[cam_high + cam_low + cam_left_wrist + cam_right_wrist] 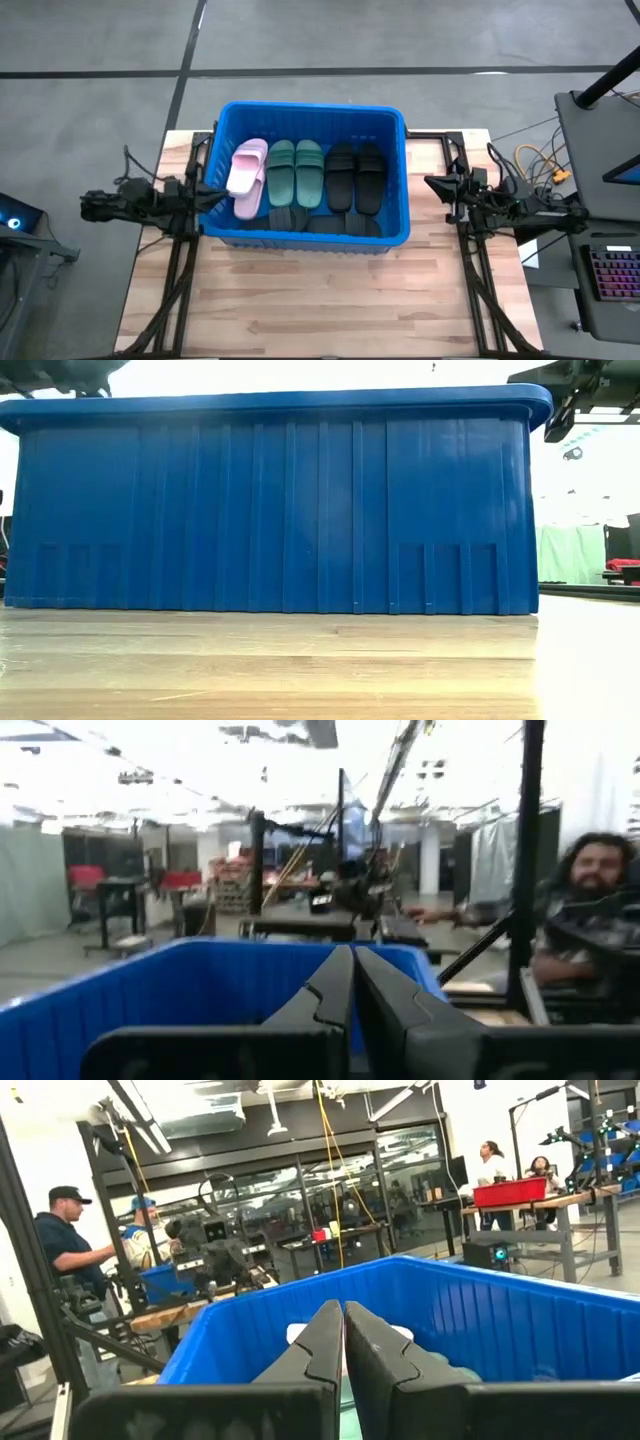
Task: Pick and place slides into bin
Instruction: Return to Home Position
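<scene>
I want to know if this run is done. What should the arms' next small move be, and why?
Probably just settle both arms at rest, away from the bin. The pink, green and black slides lie inside it, none shows on the table, and the left pincer at its left wall and the right pincer off its right wall are both shut and empty.

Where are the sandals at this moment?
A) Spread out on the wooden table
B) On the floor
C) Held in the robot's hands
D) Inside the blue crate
D: seen from above, the pink sandals, green sandals and black sandals all lie inside the blue crate, while the left hand and right hand sit shut and hold nothing at its sides.
</scene>
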Controlling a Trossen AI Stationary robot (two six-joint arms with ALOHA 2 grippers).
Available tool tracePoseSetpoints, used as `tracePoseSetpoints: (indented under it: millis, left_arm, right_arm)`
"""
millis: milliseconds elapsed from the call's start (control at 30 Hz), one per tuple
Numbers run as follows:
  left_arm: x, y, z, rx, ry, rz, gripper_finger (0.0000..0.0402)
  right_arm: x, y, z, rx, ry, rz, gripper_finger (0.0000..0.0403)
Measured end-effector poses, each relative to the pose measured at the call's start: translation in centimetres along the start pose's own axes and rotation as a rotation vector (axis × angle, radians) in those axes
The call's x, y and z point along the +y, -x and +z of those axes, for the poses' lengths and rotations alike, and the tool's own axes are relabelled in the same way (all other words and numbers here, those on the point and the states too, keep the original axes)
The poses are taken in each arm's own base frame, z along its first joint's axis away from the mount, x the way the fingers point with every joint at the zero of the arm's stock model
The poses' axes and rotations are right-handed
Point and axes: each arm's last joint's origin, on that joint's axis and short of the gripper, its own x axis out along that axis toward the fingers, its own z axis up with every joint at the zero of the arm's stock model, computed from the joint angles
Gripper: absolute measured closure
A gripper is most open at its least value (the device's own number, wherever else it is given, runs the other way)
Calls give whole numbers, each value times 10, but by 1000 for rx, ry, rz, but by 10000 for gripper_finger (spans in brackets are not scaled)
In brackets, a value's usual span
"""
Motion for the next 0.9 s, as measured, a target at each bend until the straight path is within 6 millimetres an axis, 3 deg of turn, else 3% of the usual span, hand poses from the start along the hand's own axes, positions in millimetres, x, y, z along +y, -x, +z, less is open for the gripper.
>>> tracePoseSetpoints:
  millis: [100,400,567,900]
  left_arm:
    - [-4,-5,-20,52,33,-42,401]
    - [-7,-5,-41,25,115,-109,401]
    - [-7,-5,-42,16,106,-107,401]
    - [-5,-4,-33,-7,68,-85,401]
  right_arm:
    - [0,0,0,1,31,0,394]
    - [6,0,-1,29,49,191,394]
    - [7,0,-6,39,89,238,394]
    - [1,-4,-49,-75,42,256,394]
